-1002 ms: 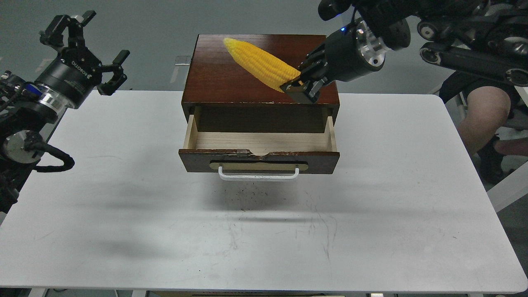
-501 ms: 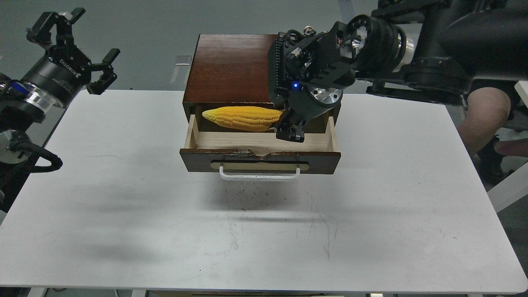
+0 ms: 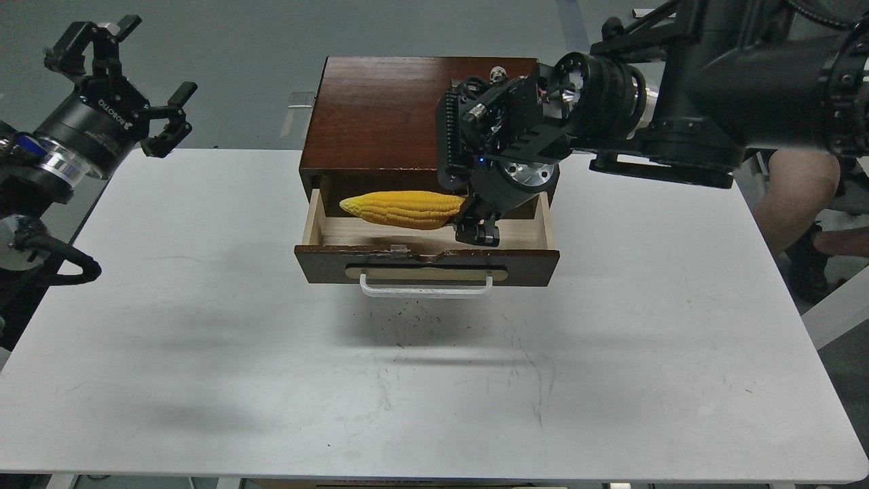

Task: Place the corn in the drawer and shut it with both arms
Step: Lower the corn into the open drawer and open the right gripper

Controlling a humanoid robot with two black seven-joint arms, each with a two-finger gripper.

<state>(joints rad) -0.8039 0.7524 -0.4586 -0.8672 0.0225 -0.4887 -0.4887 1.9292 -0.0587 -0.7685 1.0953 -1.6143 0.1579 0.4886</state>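
Gripping corn butt over drawer, right jaws half-hidden; left jaws wide.

The one readable text is the white brand name "ROBOTIQ", printed along the black cylindrical body of the left gripper, which hangs up and well to the left of the wooden box; nothing else carries legible lettering

Showing one ear of corn, one open drawer in one dark wooden box, one white bar handle, one white surface, two black arms, two pincers: left pincer, right pincer.
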